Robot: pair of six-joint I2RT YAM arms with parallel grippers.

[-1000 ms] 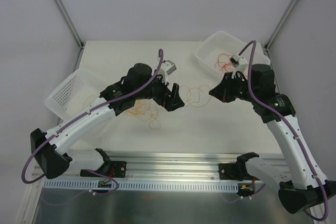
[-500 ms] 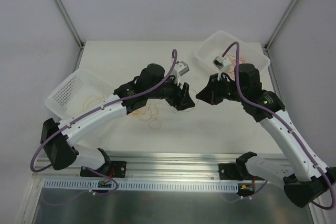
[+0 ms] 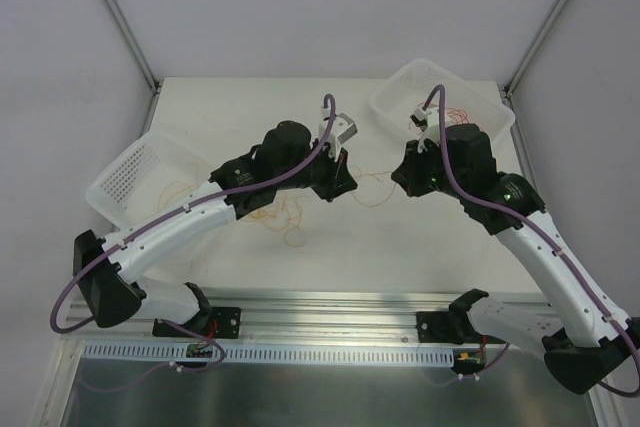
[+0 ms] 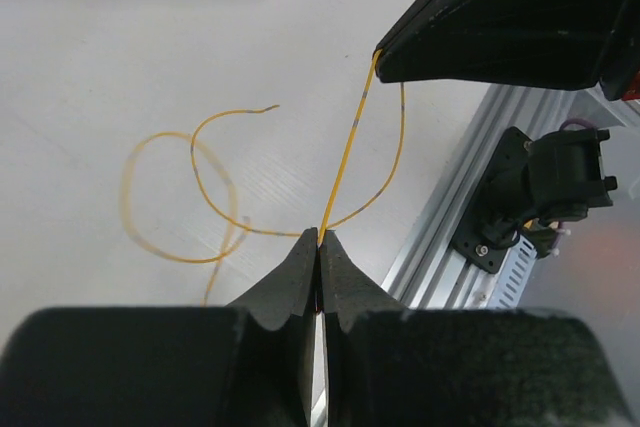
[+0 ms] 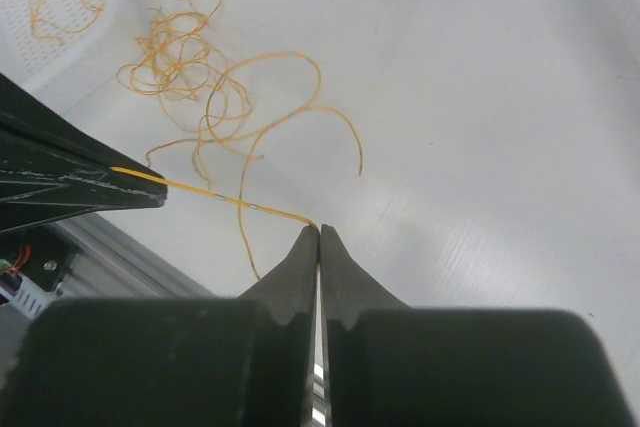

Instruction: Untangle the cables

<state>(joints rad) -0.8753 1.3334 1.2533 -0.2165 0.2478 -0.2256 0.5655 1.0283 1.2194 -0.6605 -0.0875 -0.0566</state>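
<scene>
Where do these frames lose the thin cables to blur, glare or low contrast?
Top external: even light, no glare, but the cables are faint hairlines on the white table. Left wrist: yellow cable crisp, left gripper dark and soft. Right wrist: tangle sharp, table bright, right gripper defocused.

The table [image 3: 420, 237] is matt white and faintly ribbed. The upper-right basket [image 3: 395, 95] and left basket [image 3: 125, 177] look like perforated translucent plastic. The bottom rail [image 3: 330, 317] is brushed metal. The cables [image 5: 200, 192] look smooth-coated.

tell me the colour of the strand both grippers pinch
Yellow-orange; the strand shows best in the left wrist view.
</scene>
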